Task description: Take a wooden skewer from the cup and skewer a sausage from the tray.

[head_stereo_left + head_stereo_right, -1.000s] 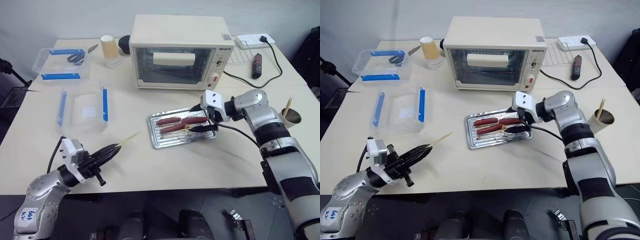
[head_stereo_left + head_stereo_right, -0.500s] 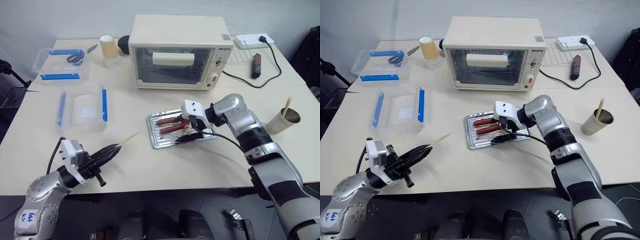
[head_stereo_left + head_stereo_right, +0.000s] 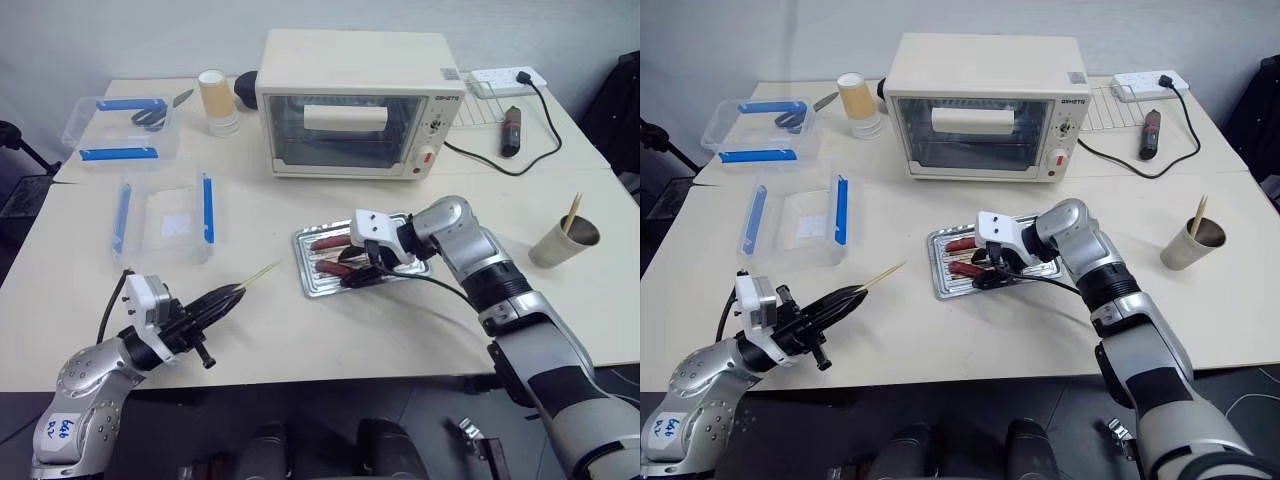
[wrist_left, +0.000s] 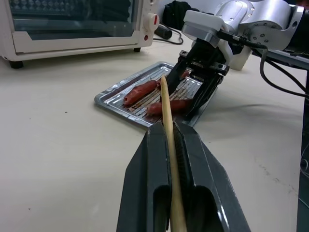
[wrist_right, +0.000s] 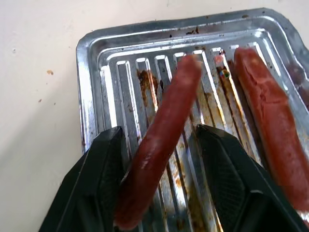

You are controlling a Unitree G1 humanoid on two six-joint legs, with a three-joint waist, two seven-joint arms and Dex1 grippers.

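Observation:
My left gripper is shut on a wooden skewer near the table's front left, and the stick's tip points toward the tray. My right gripper reaches down into the shiny tray from the right. Its two black fingers close on either side of a reddish-brown sausage, which lies slanted on the ridged bottom. A second sausage lies beside it. The beige cup with sticks poking out stands at the right edge of the table.
A cream toaster oven stands behind the tray. Two clear boxes with blue clips and a yellowish lidded cup are at the left. A power strip and its cable lie at the back right.
My right gripper has moved left along the tray and come down, and its fingers have closed in around a sausage, which has turned aslant. The left gripper with the skewer has stayed still.

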